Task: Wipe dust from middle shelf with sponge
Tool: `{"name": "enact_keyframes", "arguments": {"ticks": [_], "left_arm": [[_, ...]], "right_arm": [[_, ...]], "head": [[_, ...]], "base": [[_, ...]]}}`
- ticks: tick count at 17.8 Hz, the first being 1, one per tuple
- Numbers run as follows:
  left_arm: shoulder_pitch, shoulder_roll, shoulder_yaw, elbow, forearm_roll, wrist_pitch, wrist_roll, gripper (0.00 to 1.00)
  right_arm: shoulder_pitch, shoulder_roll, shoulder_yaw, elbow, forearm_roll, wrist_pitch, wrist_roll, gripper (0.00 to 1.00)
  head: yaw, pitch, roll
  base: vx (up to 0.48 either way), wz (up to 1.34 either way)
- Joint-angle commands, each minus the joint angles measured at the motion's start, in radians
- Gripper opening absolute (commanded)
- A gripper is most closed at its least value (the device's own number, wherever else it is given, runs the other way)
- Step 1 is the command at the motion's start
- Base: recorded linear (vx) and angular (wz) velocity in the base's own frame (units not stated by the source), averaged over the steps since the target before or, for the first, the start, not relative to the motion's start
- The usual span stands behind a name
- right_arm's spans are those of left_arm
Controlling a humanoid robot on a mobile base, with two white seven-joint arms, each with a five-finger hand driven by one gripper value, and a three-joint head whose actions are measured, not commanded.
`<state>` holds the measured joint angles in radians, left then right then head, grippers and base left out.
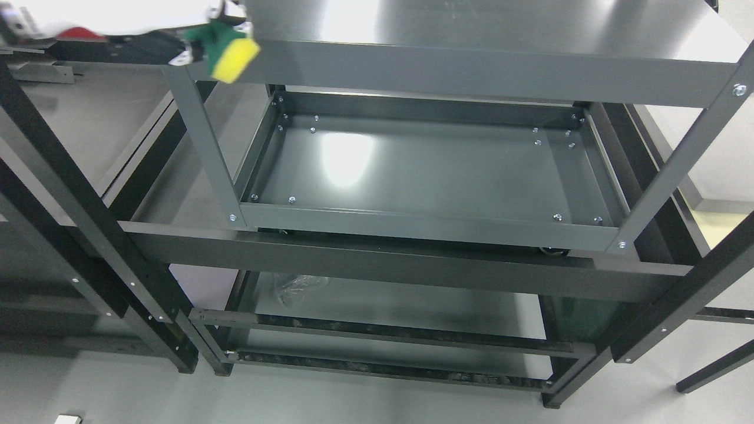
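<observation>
Left hand (221,17) entered at the top-left corner, arm coming in from the picture's left edge. Fingers closed around a sponge (232,52), yellow foam with a green scouring side. Most of the hand was cut off by the top edge and overexposed, so the exact finger placement could not be made out. Sponge sat tilted, yellow face pointing down and right, in front of the front-left corner of the grey cart's top shelf (471,26); whether it touched the front rail there could not be told.

Middle shelf (424,171) lay below, a grey tray with raised edges and bolt heads near its corners, a bright light reflection on its left part. Sponge was well above it and apart from it.

Around the cart stood a black metal rack (406,268), its beam crossing just under the tray. Lower down, a crumpled clear plastic bag (297,288) lay on a lower shelf.
</observation>
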<state>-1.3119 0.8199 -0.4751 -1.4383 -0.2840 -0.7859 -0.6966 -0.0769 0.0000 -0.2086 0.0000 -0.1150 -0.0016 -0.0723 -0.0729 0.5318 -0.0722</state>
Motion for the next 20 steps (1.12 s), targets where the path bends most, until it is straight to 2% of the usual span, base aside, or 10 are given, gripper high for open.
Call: {"name": "enact_keyframes", "arguments": {"ticks": [1, 4, 9, 12, 17, 20], "left_arm": [[0.029, 0.111, 0.049, -0.014, 0.017, 0.0, -0.012, 0.02], [0.025, 0.047, 0.05, -0.01, 0.013, 0.0, -0.034, 0.02], [-0.006, -0.167, 0.067, 0.035, -0.122, 0.0, -0.035, 0.02], [-0.044, -0.27, 0.067, 0.087, -0.185, 0.0, -0.035, 0.02], [-0.122, -0.507, 0.065, 0.197, -0.302, 0.0, -0.035, 0.02], [-0.155, -0.608, 0.053, 0.242, -0.343, 0.0, -0.035, 0.02]], "right_arm": [[0.0, -0.017, 0.0, -0.017, 0.0, 0.072, 0.0, 1.0], [0.0, -0.017, 0.0, -0.017, 0.0, 0.072, 0.0, 1.0], [0.0, -0.017, 0.0, -0.017, 0.0, 0.074, 0.0, 1.0], [0.0, -0.017, 0.0, -0.017, 0.0, 0.072, 0.0, 1.0], [0.0, -0.017, 0.0, -0.017, 0.0, 0.072, 0.0, 1.0], [0.0, -0.017, 0.0, -0.017, 0.0, 0.072, 0.0, 1.0]], "head": [[0.0, 0.0, 0.0], [0.0, 0.0, 0.0], [0.0, 0.0, 0.0], [0.0, 0.0, 0.0], [0.0, 0.0, 0.0], [0.0, 0.0, 0.0]], "base": [[0.0, 0.0], [0.0, 0.0], [0.0, 0.0], [0.003, -0.01], [0.011, -0.05], [0.004, -0.01]]}}
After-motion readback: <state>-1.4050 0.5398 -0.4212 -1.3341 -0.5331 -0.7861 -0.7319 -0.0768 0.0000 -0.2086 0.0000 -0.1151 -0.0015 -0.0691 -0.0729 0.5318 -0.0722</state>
